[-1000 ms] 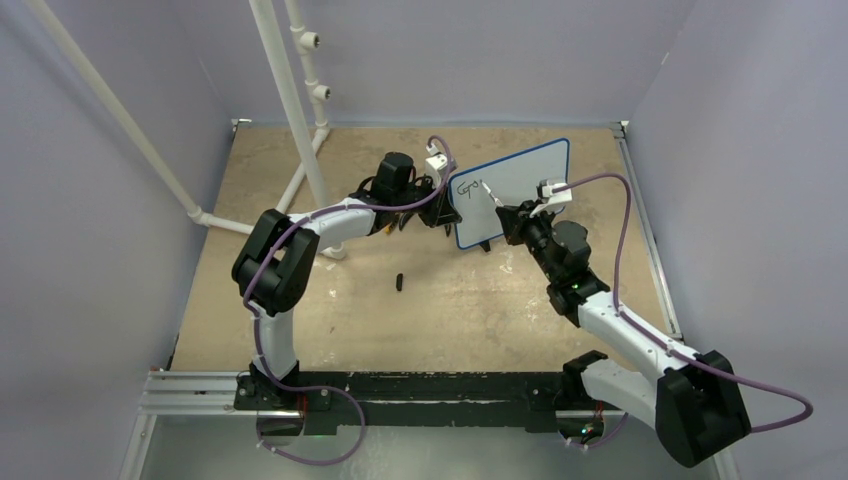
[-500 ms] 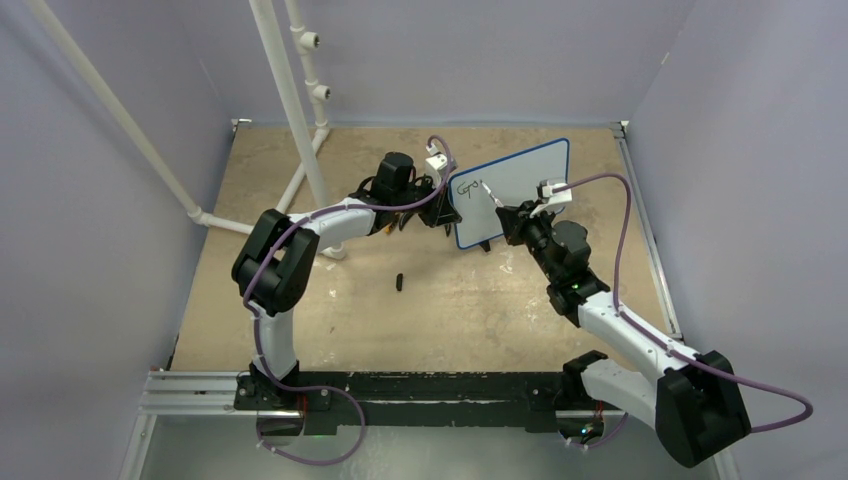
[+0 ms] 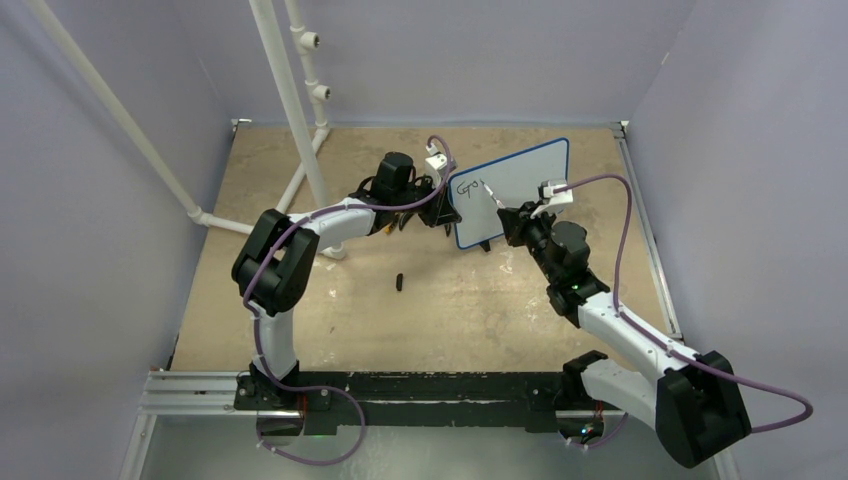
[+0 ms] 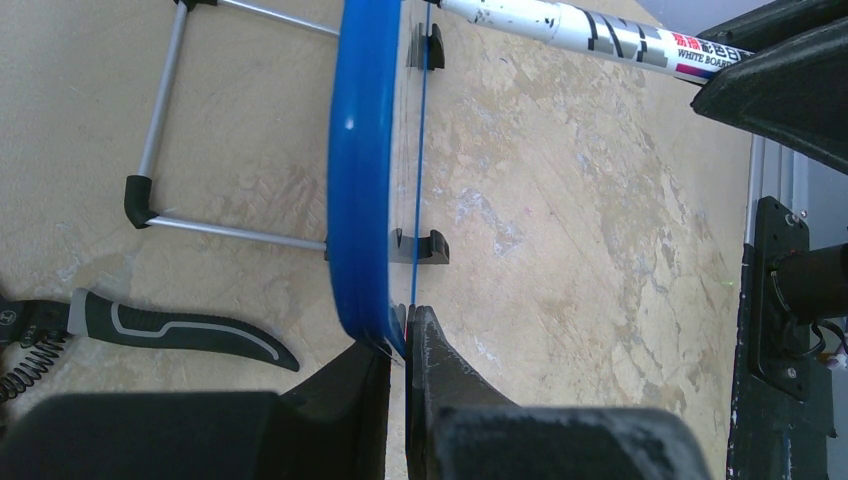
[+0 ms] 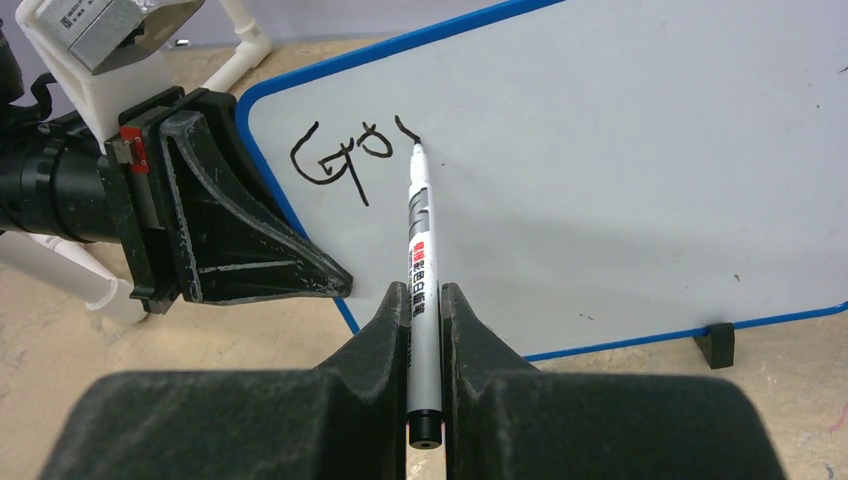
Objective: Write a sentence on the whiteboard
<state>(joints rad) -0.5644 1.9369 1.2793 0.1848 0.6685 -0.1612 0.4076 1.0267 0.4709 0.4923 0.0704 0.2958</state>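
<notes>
- Right wrist view: my right gripper (image 5: 424, 300) squeezes the marker (image 5: 417, 235), its tip touching the whiteboard (image 5: 620, 170) beside the sentence (image 5: 345, 160).
- My left gripper (image 4: 405, 335) pinches the whiteboard's blue edge.

The top camera looks down from above and behind my bases, taking in the whole table (image 3: 300, 330). My left wrist camera sits close, sighting along my left gripper (image 4: 403, 335) at the board (image 4: 360, 170) edge-on. My right wrist camera faces the board's front along the marker (image 5: 417, 230). All three share the board; both wrist views share the marker.
</notes>
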